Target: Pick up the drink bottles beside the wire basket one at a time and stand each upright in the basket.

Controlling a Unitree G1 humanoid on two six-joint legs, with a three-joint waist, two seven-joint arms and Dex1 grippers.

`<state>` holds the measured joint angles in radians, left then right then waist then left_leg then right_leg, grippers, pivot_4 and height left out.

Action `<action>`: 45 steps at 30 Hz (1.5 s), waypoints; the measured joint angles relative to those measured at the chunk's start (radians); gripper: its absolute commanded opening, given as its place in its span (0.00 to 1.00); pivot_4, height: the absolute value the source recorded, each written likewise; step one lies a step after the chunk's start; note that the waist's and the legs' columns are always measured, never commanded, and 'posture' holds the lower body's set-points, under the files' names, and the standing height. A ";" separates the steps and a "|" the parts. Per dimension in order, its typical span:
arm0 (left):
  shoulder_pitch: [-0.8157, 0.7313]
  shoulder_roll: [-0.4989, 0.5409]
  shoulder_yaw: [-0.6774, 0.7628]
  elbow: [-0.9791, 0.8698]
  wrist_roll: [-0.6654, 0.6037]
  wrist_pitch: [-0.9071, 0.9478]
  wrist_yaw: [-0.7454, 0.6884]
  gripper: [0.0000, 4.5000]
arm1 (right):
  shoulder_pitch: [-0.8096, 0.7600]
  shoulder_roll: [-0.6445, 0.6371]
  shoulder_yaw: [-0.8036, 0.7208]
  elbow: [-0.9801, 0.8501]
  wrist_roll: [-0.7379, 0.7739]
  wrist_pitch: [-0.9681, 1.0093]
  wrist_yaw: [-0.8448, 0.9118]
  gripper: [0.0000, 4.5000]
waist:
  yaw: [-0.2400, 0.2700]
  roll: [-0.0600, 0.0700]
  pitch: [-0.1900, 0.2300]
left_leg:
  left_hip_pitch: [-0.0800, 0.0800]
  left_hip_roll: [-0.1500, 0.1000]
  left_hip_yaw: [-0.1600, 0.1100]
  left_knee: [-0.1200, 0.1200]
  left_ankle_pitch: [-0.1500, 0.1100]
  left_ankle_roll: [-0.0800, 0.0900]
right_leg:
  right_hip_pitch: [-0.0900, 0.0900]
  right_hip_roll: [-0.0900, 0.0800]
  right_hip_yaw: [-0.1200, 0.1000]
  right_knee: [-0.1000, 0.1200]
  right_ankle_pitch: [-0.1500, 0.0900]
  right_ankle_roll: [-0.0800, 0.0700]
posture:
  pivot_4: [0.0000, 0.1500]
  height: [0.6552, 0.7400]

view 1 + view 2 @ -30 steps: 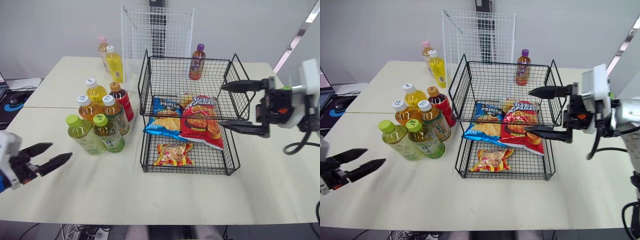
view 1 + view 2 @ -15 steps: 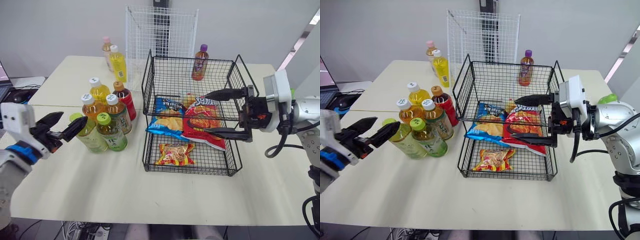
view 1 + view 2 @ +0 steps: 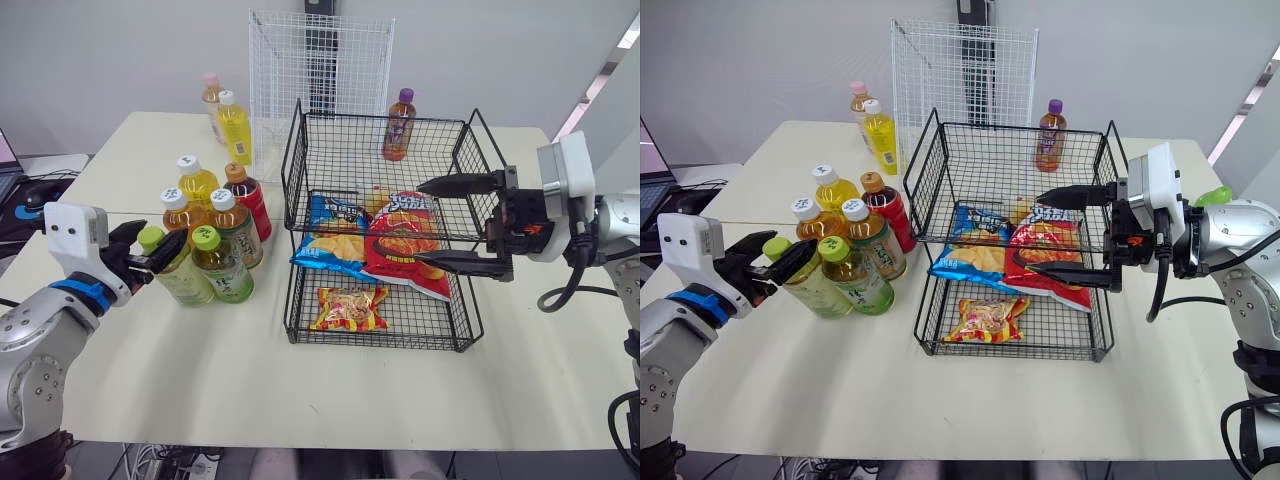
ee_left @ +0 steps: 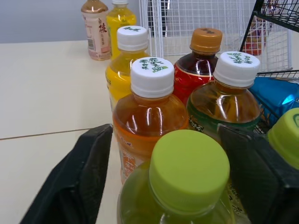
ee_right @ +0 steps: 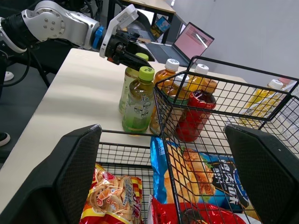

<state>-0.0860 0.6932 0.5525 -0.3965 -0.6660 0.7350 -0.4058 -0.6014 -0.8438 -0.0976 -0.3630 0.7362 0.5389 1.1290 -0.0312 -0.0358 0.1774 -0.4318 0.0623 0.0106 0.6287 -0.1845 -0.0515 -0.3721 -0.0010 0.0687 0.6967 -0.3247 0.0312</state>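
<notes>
Closing in over the last half second, the left gripper point(image 3: 790, 245) had brought its spread fingers point(image 4: 79, 177) to either side of the lime-capped bottle point(image 4: 189, 170), though contact could not be judged. Just beyond it, a cluster of five more bottles point(image 3: 232, 228) stood upright on the table point(image 3: 300, 390). To that gripper's right, the wire basket point(image 3: 293, 170) held snack bags point(image 3: 400, 240). The right gripper point(image 3: 420, 222) hovered at the basket's upper tier, fingers wide apart and holding nothing. Farther off stood a purple-capped bottle point(image 3: 397, 125).
</notes>
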 measured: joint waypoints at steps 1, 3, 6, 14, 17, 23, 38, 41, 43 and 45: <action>0.000 -0.002 0.000 0.000 -0.001 0.000 0.000 0.52 | -0.001 0.000 0.000 -0.004 0.001 0.003 -0.001 1.00 | 0.000 0.000 0.000 | 0.000 0.000 0.000 0.000 0.000 0.000 | 0.000 0.000 0.000 0.000 0.000 0.000 | 1.00 0.95; 0.000 -0.004 0.000 0.000 -0.004 0.000 -0.001 0.40 | -0.005 0.000 0.000 -0.009 0.004 0.009 -0.006 1.00 | 0.000 0.000 0.000 | 0.000 0.000 0.000 0.000 0.000 0.000 | 0.000 0.000 0.000 0.000 0.000 0.000 | 1.00 0.95; 0.002 -0.005 0.001 -0.001 -0.003 -0.002 -0.002 0.30 | -0.008 0.000 -0.002 -0.015 0.012 0.015 -0.018 1.00 | 0.000 0.000 0.000 | 0.000 0.000 0.000 0.000 0.000 0.000 | 0.000 0.000 0.000 0.000 0.000 0.000 | 1.00 0.95; 0.062 0.052 0.013 -0.018 -0.006 -0.023 -0.084 0.30 | -0.008 0.006 -0.002 -0.024 0.012 0.015 -0.022 1.00 | -0.002 0.000 0.000 | 0.000 0.000 0.001 -0.001 0.000 0.000 | -0.001 0.000 0.000 0.000 0.000 0.000 | 1.00 0.95; 0.071 0.116 0.047 0.015 -0.033 -0.003 -0.155 0.30 | -0.012 0.011 -0.001 -0.024 0.011 0.014 -0.024 1.00 | -0.002 -0.002 0.001 | 0.000 0.000 0.000 -0.001 0.000 0.000 | -0.001 0.001 0.000 0.000 0.000 0.000 | 1.00 0.95; -0.009 0.366 0.163 0.137 -0.111 0.076 -0.341 0.30 | -0.042 0.008 -0.009 -0.024 -0.017 -0.008 -0.047 1.00 | 0.000 -0.003 0.004 | -0.001 0.001 0.001 -0.001 0.000 0.000 | -0.003 0.000 -0.001 0.000 -0.001 -0.001 | 1.00 0.95; -1.032 0.514 -0.309 0.572 -0.213 0.203 -0.571 0.30 | 0.133 -0.204 -0.380 -0.139 0.161 0.212 -0.158 1.00 | 0.009 -0.008 0.015 | -0.005 -0.003 -0.003 0.000 0.000 0.000 | -0.002 0.005 -0.005 0.000 -0.001 -0.001 | 1.00 0.95; -1.266 0.435 -0.438 0.668 -0.150 0.200 -0.646 0.30 | 0.179 -0.208 -0.434 -0.185 0.189 0.236 -0.196 1.00 | 0.005 -0.008 0.016 | -0.005 -0.003 -0.002 0.000 0.000 0.000 | -0.002 0.006 -0.003 -0.001 -0.001 -0.001 | 1.00 0.95; -1.412 0.346 -0.519 0.779 -0.083 0.190 -0.693 0.30 | 0.213 -0.206 -0.463 -0.208 0.202 0.253 -0.231 1.00 | 0.004 -0.008 0.016 | -0.005 -0.002 -0.003 0.001 0.000 0.000 | -0.003 0.007 -0.004 0.000 -0.001 -0.001 | 1.00 0.95; -1.504 0.279 -0.566 0.867 -0.032 0.172 -0.728 0.30 | 0.240 -0.201 -0.487 -0.235 0.222 0.262 -0.262 1.00 | 0.002 -0.008 0.017 | -0.005 -0.002 -0.003 0.000 0.000 0.000 | -0.003 0.007 -0.004 0.000 -0.001 -0.001 | 1.00 0.95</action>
<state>-1.5896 0.9721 -0.0131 0.4703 -0.6979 0.9071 -1.1338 -0.3617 -1.0453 -0.5847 -0.5977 0.9585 0.8009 0.8671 -0.0292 -0.0434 0.1943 -0.4368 0.0599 0.0078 0.6291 -0.1846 -0.0518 -0.3751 0.0059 0.0651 0.6972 -0.3259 0.0302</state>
